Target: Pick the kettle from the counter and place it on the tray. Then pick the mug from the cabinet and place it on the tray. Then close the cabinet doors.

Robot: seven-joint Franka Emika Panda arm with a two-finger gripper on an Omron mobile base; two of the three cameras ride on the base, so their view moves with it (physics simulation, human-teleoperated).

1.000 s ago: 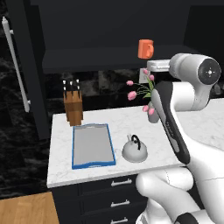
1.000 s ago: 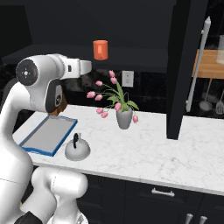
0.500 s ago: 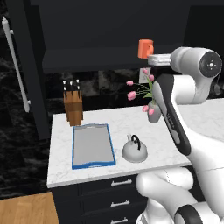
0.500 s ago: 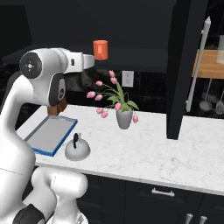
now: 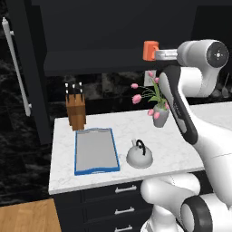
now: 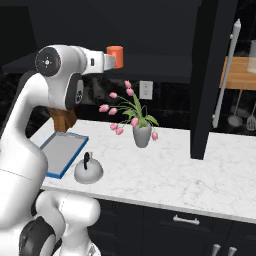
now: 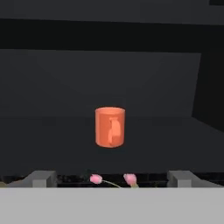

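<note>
The orange mug (image 5: 151,50) (image 6: 115,56) (image 7: 110,127) stands on the dark shelf of the open black cabinet (image 5: 104,27). My gripper (image 5: 160,54) (image 6: 107,60) (image 7: 111,178) is level with it and just short of it. It is open, its fingertips (image 7: 41,178) spread wide with the mug centred ahead. The silver kettle (image 5: 139,155) (image 6: 88,170) sits on the marble counter (image 5: 176,149), right beside the blue-rimmed tray (image 5: 96,149) (image 6: 61,152), which holds nothing. Both cabinet doors (image 5: 27,68) (image 6: 210,75) stand open.
A grey vase of pink tulips (image 5: 159,113) (image 6: 142,135) stands on the counter below my arm. A brown knife block (image 5: 75,106) is behind the tray. Dark drawers with silver handles (image 5: 120,189) run under the counter. Utensils (image 6: 239,110) hang at far right.
My hand has risen from below the shelf edge to the mug's height and closed in on it. The mug, kettle and tray have not moved.
</note>
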